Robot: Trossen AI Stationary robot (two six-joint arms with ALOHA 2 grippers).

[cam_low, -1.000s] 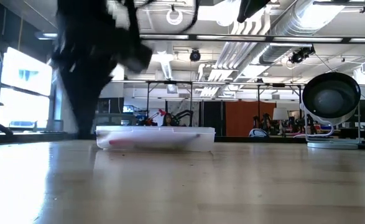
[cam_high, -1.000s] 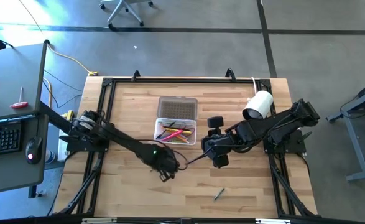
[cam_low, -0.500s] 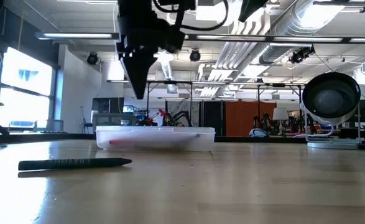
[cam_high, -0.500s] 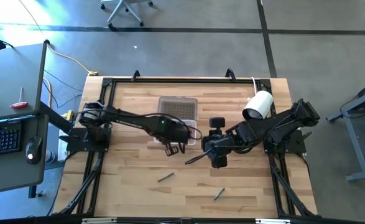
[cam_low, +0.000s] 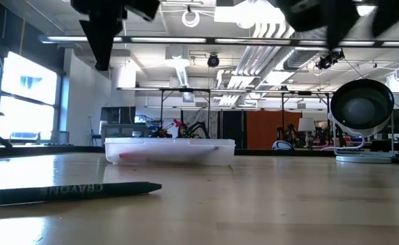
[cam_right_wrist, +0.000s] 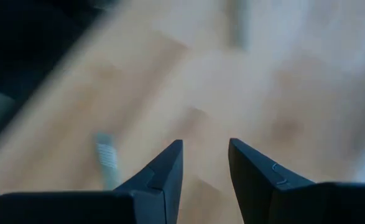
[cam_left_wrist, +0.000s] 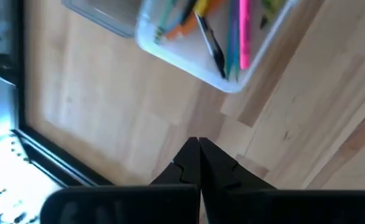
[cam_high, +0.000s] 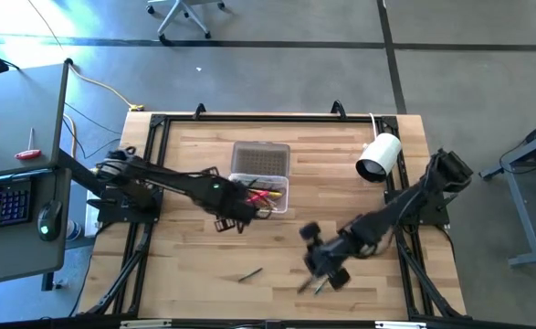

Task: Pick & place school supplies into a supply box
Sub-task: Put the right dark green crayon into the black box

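The clear supply box (cam_high: 259, 191) stands at the table's middle rear on its flat bottom, lid (cam_high: 260, 158) folded back, with several coloured pens (cam_left_wrist: 232, 31) lying inside. A dark crayon (cam_high: 249, 274) (cam_low: 77, 192) lies loose on the wood near the front. A grey pencil (cam_high: 319, 286) lies to its right. My left gripper (cam_high: 229, 222) (cam_left_wrist: 199, 144) hangs shut and empty above the table, left of the box's near corner. My right gripper (cam_high: 320, 272) (cam_right_wrist: 205, 146) is open, low over the grey pencil, with nothing between its fingers.
A white cylindrical cup-like container stands at the back right. A black rail frame (cam_high: 249, 119) runs round the tabletop. Bare wood lies between the box and the near edge.
My left gripper has risen from the table near the front and drawn back toward the box and then leftward, empty. The dark crayon stayed on the wood and rolled toward the near edge. My right gripper has swung from beside the box toward the near edge and sunk over the grey pencil.
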